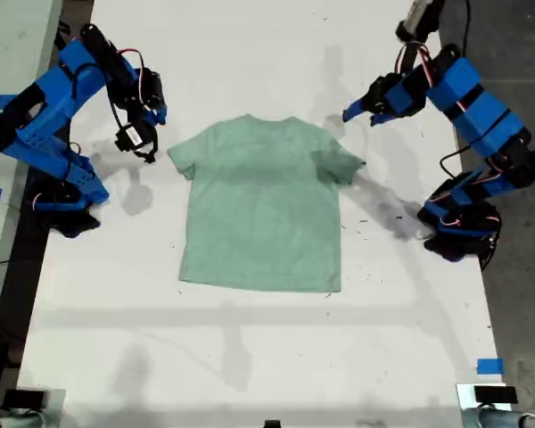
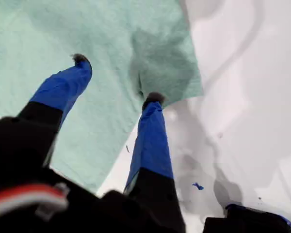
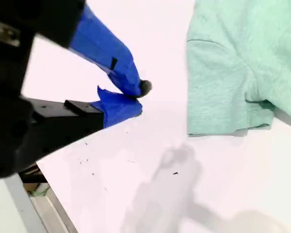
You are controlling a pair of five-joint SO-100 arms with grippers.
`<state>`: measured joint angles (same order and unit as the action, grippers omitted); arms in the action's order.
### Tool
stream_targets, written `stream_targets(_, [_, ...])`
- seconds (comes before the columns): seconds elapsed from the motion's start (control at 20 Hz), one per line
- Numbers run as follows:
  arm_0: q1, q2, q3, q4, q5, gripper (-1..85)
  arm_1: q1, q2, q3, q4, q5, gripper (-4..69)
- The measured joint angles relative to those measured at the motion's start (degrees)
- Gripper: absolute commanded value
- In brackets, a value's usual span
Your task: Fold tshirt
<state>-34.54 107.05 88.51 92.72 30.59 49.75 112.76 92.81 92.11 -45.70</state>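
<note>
The tshirt (image 1: pixel 263 209) lies flat mid-table (image 1: pixel 250 357). My first gripper (image 2: pixel 116 80) hangs spread above one sleeve. My second gripper (image 3: pixel 138 97), clenched empty, hangs beside the other.

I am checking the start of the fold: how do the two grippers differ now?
My first gripper is open; my second gripper is shut. The first points at a sleeve of the tshirt; the second is over the table, beside the other sleeve. Both hold nothing.
</note>
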Motion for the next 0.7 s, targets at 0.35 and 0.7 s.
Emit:
stream_targets(0.35, [0.0, -0.7, 0.0, 0.0, 0.0, 0.0, 1.2, 0.0, 25.8, -20.0, -2.3, 20.9])
stream_targets(0.7, [0.0, -1.3, 0.0, 0.0, 0.3, 0.0, 1.2, -8.3, 39.5, -37.4, -2.5, 22.2])
